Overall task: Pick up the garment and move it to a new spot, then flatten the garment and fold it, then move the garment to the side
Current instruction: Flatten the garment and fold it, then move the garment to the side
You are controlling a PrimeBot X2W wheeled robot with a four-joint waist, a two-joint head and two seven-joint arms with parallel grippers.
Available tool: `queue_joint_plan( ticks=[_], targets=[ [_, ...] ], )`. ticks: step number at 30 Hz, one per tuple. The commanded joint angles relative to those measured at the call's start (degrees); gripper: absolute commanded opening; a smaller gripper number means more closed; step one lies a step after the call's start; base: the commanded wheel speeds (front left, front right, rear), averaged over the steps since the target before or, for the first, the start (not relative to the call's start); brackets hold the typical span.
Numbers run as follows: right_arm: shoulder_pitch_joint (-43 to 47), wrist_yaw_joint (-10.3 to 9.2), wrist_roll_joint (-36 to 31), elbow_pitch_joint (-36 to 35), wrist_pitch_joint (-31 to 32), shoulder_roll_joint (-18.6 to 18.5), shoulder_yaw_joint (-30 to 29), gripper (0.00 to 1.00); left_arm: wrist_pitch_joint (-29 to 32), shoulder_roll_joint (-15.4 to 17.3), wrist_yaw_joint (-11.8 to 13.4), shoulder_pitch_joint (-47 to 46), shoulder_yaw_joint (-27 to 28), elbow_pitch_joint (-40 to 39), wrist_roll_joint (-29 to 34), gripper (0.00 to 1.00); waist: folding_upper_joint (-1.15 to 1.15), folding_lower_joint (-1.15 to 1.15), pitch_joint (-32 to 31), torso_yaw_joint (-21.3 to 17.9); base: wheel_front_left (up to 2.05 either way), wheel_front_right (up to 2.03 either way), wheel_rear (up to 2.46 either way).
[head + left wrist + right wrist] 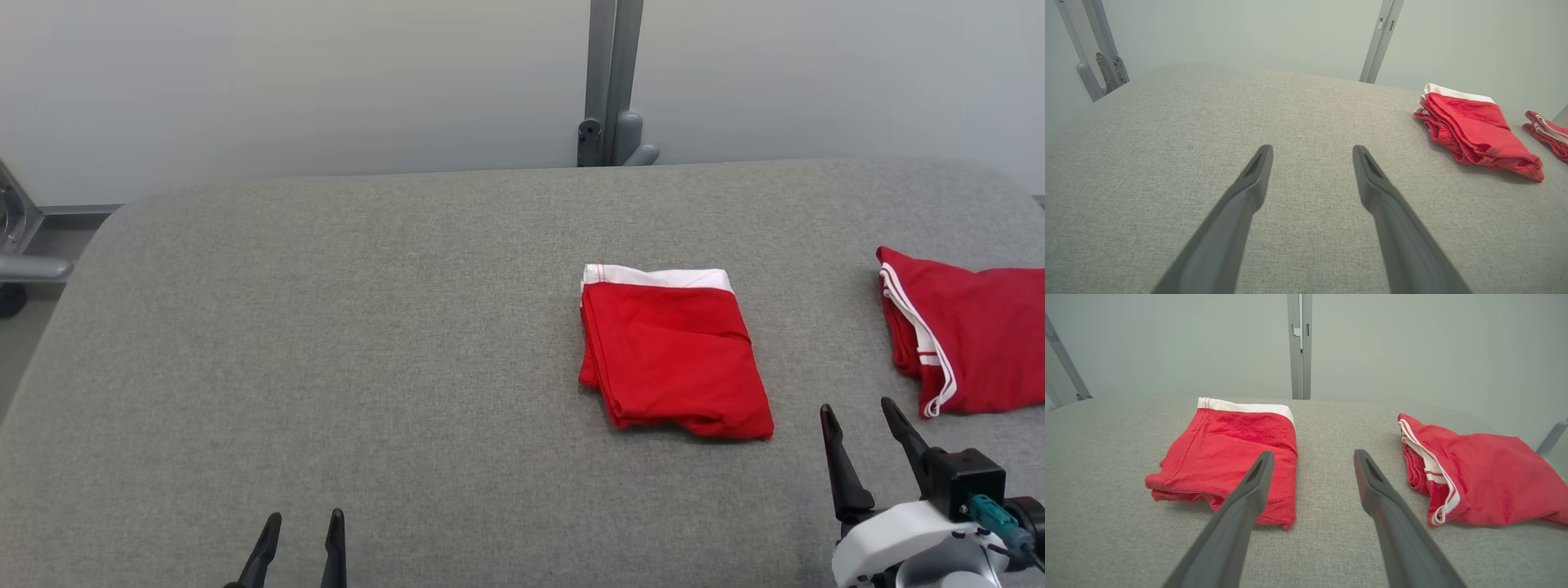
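Observation:
A red garment with a white band lies folded into a neat rectangle right of the table's middle; it also appears in the left wrist view and the right wrist view. My right gripper hovers open just off its near right corner, fingers apart, nothing between them. Far to the left, at the near edge, my left gripper stands open and empty over bare cloth.
A second red garment with white stripes lies bunched at the right edge. The grey fabric table has rounded far corners. A grey post stands behind it against the pale wall.

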Motion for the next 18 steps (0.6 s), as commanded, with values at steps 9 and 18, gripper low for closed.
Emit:
queue_joint_plan(
  ticks=[9,18],
  targets=[
    [3.31,-0.01,-3.80,-0.54,-0.41,3.37,-4.31,1.00,-0.15,-1.67,-2.48,-2.24,1.61,2.92,2.45,1.00,0.44,0.00,0.27,-1.13,0.00,0.00,0.00],
    [2.74,-0.01,-3.29,0.16,-0.42,4.77,-4.55,1.00,-0.15,-2.72,-3.38,-2.66,2.90,3.49,3.59,1.00,0.44,0.00,0.54,-1.88,0.00,0.00,0.00]
  ],
)
